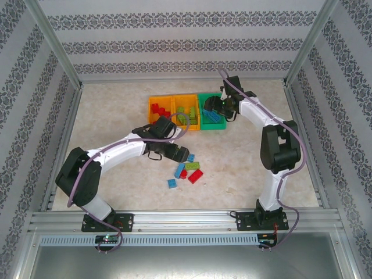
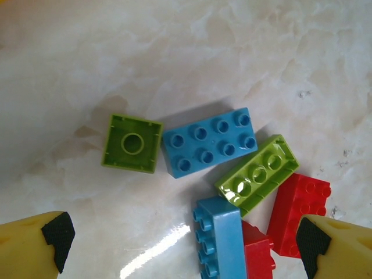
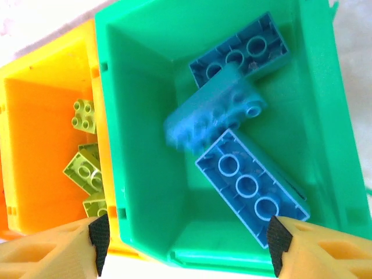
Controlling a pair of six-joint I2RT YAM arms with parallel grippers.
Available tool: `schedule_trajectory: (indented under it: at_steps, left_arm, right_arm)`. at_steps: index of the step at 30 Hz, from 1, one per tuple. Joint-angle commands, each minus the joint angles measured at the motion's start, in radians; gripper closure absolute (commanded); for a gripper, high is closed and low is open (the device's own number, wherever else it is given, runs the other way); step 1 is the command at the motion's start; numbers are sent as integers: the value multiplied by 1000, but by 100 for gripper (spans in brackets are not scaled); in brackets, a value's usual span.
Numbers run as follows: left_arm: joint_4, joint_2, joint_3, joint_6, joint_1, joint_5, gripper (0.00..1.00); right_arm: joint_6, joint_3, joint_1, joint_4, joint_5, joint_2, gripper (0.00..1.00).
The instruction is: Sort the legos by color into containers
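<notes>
Top external: pale marbled table [image 1: 110,110], two arms bolted at its near edge. Landmark = green bin [image 1: 204,122], far side of the table. Left arm [image 1: 116,152] reaches to a spot left of the green bin and nearer the bases. Right arm [image 1: 276,145] folds back over the green bin. Two orange bins stand in a touching row left of the green bin. The middle orange bin [image 1: 187,128], against its wall, holds lime bricks [image 1: 185,115]; the outer orange bin [image 1: 152,116] holds red bricks [image 1: 163,110]. Right gripper [image 3: 189,239] hangs directly above the green bin, pads spread, nothing between them: released. Left gripper [image 2: 185,241] hovers over the loose pile [image 1: 186,168], left of the green bin on its near side, jaws spread wide, empty. In the green bin are three blue 2x4 bricks: two underside up [image 3: 241,52] [image 3: 250,186], and one between them, blurred [image 3: 212,116]. In the loose pile, left wrist view:
- blue 2x4 [image 2: 209,142], studs up
- lime 2x4 [image 2: 257,174], underside up, leaning on a red brick [image 2: 299,209]
- blue brick on its side [image 2: 221,238], touching a second red brick [image 2: 258,256]
- lime 2x2 [image 2: 132,143], underside up, just beside the blue 2x4
</notes>
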Motion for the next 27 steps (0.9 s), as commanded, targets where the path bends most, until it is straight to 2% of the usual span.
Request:
schedule_trajectory:
  at_steps: [1, 7, 11, 27]
  left_arm:
    - [-37, -3, -16, -7, -44, -6, 0]
    - [-31, -7, -80, 16, -65, 36, 2]
    - [-46, 19, -96, 21, -73, 27, 5]
    - [-22, 118, -31, -39, -75, 10, 13]
  right_arm:
    - [-9, -56, 18, 19, -19, -85, 25]
    - [-38, -175, 24, 42, -27, -161, 23]
    - [-29, -238, 19, 60, -18, -187, 23]
    - [-4, -285, 18, 84, -9, -205, 23]
